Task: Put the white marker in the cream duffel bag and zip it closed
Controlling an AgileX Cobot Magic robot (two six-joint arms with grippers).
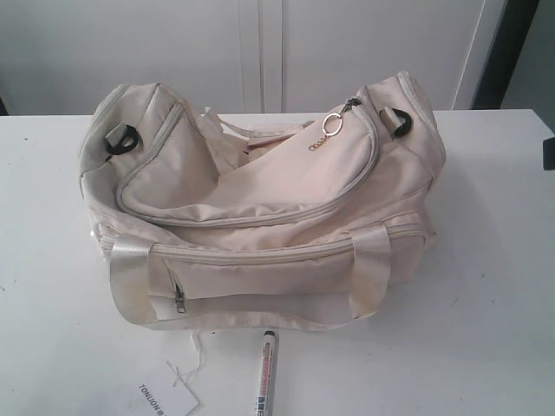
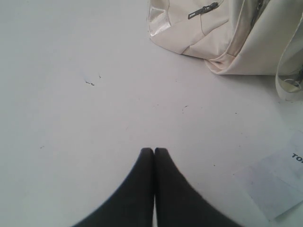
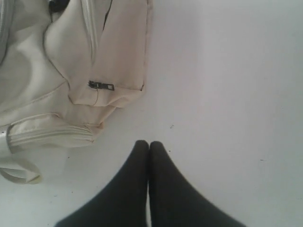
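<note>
The cream duffel bag (image 1: 260,208) lies across the middle of the white table (image 1: 486,286), its curved top flap partly unzipped, with a gold ring zip pull (image 1: 333,124) near its right end. The white marker (image 1: 265,373) with a black cap lies on the table just in front of the bag, at the bottom edge of the exterior view. Only a bit of my right gripper shows, at the right edge of the exterior view. My left gripper (image 2: 154,150) is shut and empty above bare table, with a corner of the bag (image 2: 222,33) ahead. My right gripper (image 3: 149,143) is shut and empty beside the bag's end (image 3: 71,71).
A white paper tag (image 1: 165,397) with black print and a string lies to the left of the marker; it also shows as the tag (image 2: 279,184) in the left wrist view. Small dark zip pulls (image 2: 203,10) (image 3: 101,85) hang on the bag's pockets. A wall stands behind the table.
</note>
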